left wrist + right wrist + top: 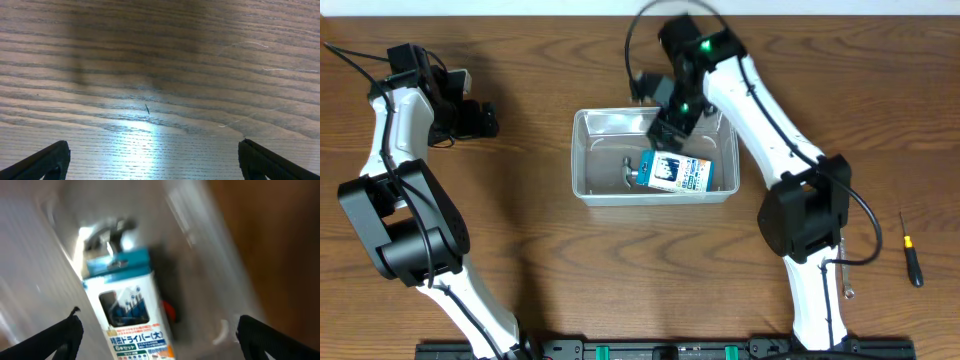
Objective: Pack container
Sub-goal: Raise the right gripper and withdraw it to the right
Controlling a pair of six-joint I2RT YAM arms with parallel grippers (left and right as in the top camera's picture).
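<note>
Box (pixel 678 173) inside container (pixel 579 155), right gripper (pixel 667 137) above

The right wrist view is smearing: the container (pixel 200 225) is showing only as pale streaked walls, the blue-and-white box (pixel 130 310) is running off the bottom edge with its large print readable, a grey metal thing (pixel 107 232) behind it is blurring past naming, and an orange bit (pixel 169 311) is peeking from under the box, mostly covered. The right claw (pixel 160 332) is showing only fingertips (pixel 60 337) at the lower corners; the left claw (pixel 155 160) likewise. Overhead, the right arm (pixel 750 100) is covering the container's far corner, and a small metal item (pixel 847 285) beside that arm's base is lying too tiny to identify.
</note>
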